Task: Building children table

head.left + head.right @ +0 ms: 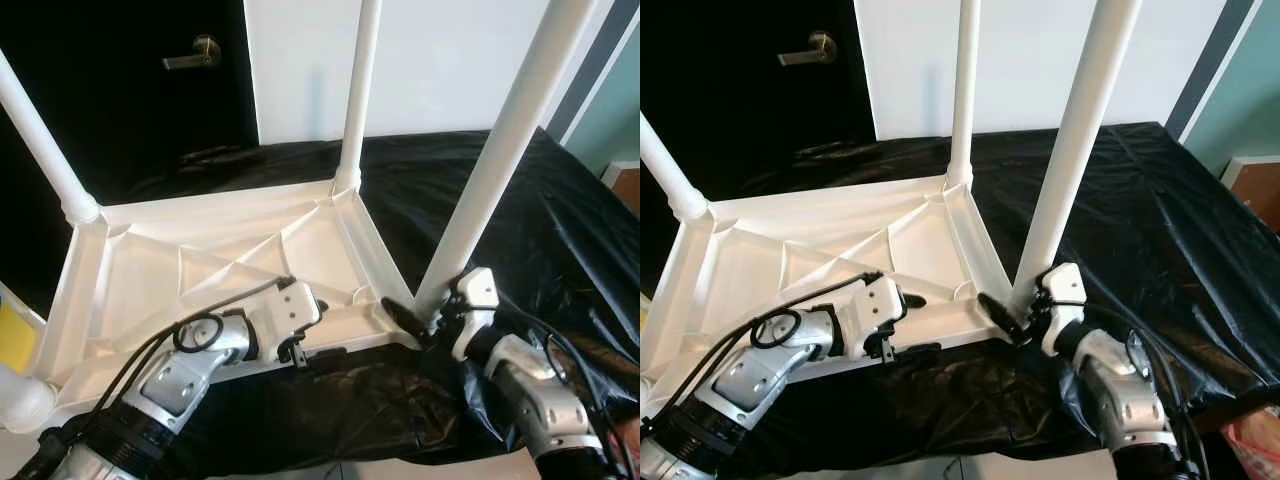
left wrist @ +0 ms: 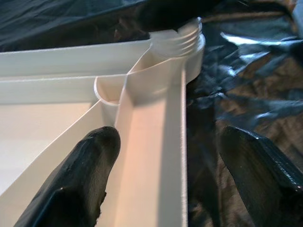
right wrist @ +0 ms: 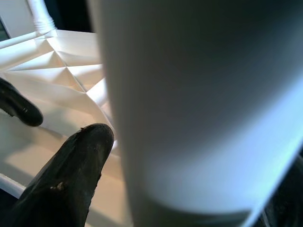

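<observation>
**Q:** Nearest in the head views, what is each arm doing?

**A:** Left hand (image 1: 297, 350) sits at the near rim of the upturned white tabletop (image 1: 230, 255), fingers spread across that rim. Right hand (image 1: 425, 322) is at the base of the near-right leg (image 1: 500, 150), one finger on either side of it. The tabletop lies underside-up on the black-sheeted desk (image 1: 560, 210), with legs rising from its corners.

**Q:** How will the piece handle?

**A:** Hollow moulded plastic by the look of it, so I judge it light and stiff, though smooth and likely slippery. The ribbed rim gives the better purchase; the round leg could turn in a pinch.

**Q:** And the left wrist view?

**A:** Both fingertips (image 2: 90, 156) stand apart, astride the rim wall, with the threaded corner socket (image 2: 182, 40) ahead. The crinkled sheet lies just outside the rim.

**Q:** Right wrist view?

**A:** Leg looms close, one finger (image 3: 75, 165) beside it; I cannot tell whether it is squeezed.

**Q:** Room to move?

**A:** Open desk lies to the right; the near edge is close, and the wall behind is near the far legs.
</observation>
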Motion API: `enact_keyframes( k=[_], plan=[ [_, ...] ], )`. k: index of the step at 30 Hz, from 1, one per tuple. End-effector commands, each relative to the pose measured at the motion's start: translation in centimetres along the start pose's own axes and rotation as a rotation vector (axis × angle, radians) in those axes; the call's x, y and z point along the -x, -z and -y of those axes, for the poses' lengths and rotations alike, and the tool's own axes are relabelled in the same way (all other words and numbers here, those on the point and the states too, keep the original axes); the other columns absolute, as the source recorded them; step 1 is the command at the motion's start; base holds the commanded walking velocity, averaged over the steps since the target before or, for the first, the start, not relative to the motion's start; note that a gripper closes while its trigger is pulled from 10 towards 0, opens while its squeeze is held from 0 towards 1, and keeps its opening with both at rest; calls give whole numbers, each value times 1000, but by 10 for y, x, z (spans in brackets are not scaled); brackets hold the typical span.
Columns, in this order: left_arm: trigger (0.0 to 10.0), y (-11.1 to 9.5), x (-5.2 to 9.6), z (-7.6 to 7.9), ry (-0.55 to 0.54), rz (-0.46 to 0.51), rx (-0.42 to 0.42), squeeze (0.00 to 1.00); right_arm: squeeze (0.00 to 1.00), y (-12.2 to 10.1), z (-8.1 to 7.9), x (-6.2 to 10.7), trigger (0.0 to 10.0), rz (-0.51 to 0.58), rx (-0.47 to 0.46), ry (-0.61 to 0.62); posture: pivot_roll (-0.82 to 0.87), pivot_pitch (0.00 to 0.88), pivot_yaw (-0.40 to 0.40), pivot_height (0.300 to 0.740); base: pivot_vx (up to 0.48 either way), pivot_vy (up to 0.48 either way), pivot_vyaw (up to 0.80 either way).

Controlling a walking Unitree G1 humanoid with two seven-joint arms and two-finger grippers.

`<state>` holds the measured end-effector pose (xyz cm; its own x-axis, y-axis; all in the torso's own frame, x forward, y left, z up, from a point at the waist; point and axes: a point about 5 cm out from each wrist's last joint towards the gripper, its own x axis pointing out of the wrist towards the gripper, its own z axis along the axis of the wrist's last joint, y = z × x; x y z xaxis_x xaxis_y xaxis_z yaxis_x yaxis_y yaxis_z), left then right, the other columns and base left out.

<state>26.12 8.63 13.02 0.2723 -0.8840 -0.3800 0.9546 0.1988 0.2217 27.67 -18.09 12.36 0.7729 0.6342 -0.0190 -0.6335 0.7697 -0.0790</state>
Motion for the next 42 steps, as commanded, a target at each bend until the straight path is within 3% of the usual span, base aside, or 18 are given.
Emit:
enact_keyframes(
  k=[1, 5, 7, 16, 18, 23, 26, 27, 28, 29, 30, 39, 40, 42],
  plan=[
    [10000, -4, -2, 2, 35, 23, 2, 0, 0, 1, -2, -5, 10000, -10, 14, -43, -44, 0, -12, 740, 0, 0, 0],
    [10000, -7, -3, 3, 30, 37, 6, 0, 0, 0, -8, -12, 10000, -11, 21, -89, -35, 0, -19, 740, 0, 0, 0],
    [10000, -8, -4, 4, 13, 44, 11, 0, 0, 1, -21, -19, 10000, -3, 0, -123, -17, 1, -34, 740, 0, 0, 0],
    [10000, -13, -8, 11, -24, 100, 39, 0, 0, 5, -36, -34, 10000, 21, -44, -152, 2, 4, -50, 740, 0, 0, 0],
    [10000, -15, -9, 11, -35, 116, 43, 0, 0, 5, -36, -35, 10000, 23, -41, -157, 2, 4, -51, 740, 0, 0, 0],
    [10000, -21, -20, 12, -127, 166, 53, 0, 0, 0, -12, -29, 10000, 12, 33, -103, -8, 0, -55, 740, 0, 0, 0],
    [10000, -22, -22, 13, -133, 172, 60, 0, 0, 1, -8, -28, 10000, 1, 44, -95, -9, 0, -55, 740, 0, 0, 0],
    [10000, -23, -24, 14, -137, 175, 58, 0, 0, 3, -7, -28, 6431, -16, 62, -83, -10, 0, -55, 740, 0, 0, 0],
    [10000, -24, -25, 13, -143, 180, 61, 0, 0, 5, -6, -27, 4980, -27, 60, -77, -10, 0, -56, 740, 0, 0, 0],
    [10000, -24, -25, 13, -143, 180, 61, 0, 0, 5, -6, -27, 4980, -27, 60, -77, -10, 0, -56, 740, 0, 0, 0],
    [10000, -24, -26, 12, -149, 182, 66, 0, 0, 7, -6, -28, 0, -34, 63, -68, -12, 0, -53, 740, 0, 0, 0],
    [10000, -25, -26, 9, -172, 193, 65, 0, 0, 10, -4, -26, 0, -27, 51, -3, -16, 0, -44, 740, 0, 0, 0],
    [10000, -26, -26, 8, -185, 192, 56, 0, 0, 10, -2, -25, 941, -24, 48, 27, -17, 0, -41, 740, 0, 0, 0],
    [10000, -26, -26, 8, -185, 192, 56, 0, 0, 10, -2, -25, 941, -24, 48, 27, -17, 0, -41, 740, 0, 0, 0]
  ],
)
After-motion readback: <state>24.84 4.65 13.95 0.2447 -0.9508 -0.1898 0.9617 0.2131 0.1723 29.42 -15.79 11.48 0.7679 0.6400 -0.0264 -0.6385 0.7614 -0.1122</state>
